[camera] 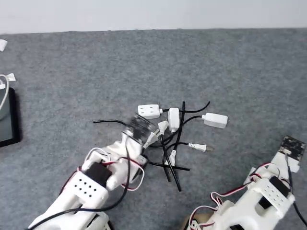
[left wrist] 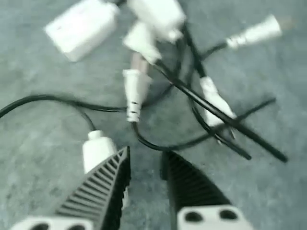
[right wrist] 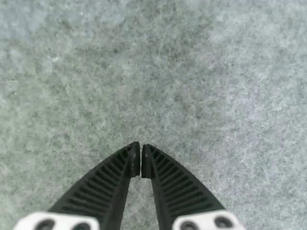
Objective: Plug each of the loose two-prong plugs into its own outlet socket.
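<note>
A tangle of black cables with white plugs and sockets lies mid-table. One white outlet socket [camera: 148, 111] [left wrist: 81, 28] sits at the tangle's left, another [camera: 215, 120] at its right. Loose two-prong plugs [camera: 197, 147] [camera: 171, 156] lie among the cables. My left gripper [camera: 139, 127] [left wrist: 145, 157] hovers at the tangle's left edge, open by a narrow gap with nothing between its fingers. One white outlet socket lies right beside a finger, and a plug [left wrist: 134, 93] is just ahead. My right gripper [right wrist: 140, 159] is shut over bare grey carpet, holding nothing.
The right arm [camera: 261, 196] rests at the front right corner, away from the cables. A dark flat device [camera: 8, 117] with a white cord lies at the left edge. Grey carpet [camera: 230, 67] covers the table's far half.
</note>
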You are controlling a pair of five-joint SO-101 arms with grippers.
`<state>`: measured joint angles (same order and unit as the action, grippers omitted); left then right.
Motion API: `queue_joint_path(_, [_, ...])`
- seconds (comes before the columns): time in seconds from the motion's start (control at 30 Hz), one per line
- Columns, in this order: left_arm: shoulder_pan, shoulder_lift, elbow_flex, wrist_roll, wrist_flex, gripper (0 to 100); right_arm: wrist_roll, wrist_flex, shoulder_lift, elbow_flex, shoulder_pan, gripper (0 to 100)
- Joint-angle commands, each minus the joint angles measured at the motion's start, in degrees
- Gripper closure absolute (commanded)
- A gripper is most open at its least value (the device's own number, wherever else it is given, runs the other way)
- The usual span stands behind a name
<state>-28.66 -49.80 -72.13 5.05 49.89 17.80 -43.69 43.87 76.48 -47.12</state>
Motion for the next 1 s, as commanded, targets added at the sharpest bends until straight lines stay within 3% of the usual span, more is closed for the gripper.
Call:
queue_joint_path(0.0, [-0.7, 5.1, 0.4, -0.44, -3.34, 98, 0.53, 0.66, 1.19, -0.26, 0.22, 98.7])
queue_joint_path(0.3, [11.6, 17.41, 6.2, -0.26, -5.45, 98, 0.53, 0.66, 1.19, -0.26, 0.22, 98.7])
queue_joint_path(0.63, [20.22, 19.96, 8.22, -0.26, -1.85, 98, 0.62, 0.66, 1.19, -0.26, 0.22, 98.7])
queue_joint_path(0.97, [22.15, 20.22, 8.31, -0.53, 0.44, 94, 1.93, 0.66, 1.19, -0.26, 0.13, 98.7])
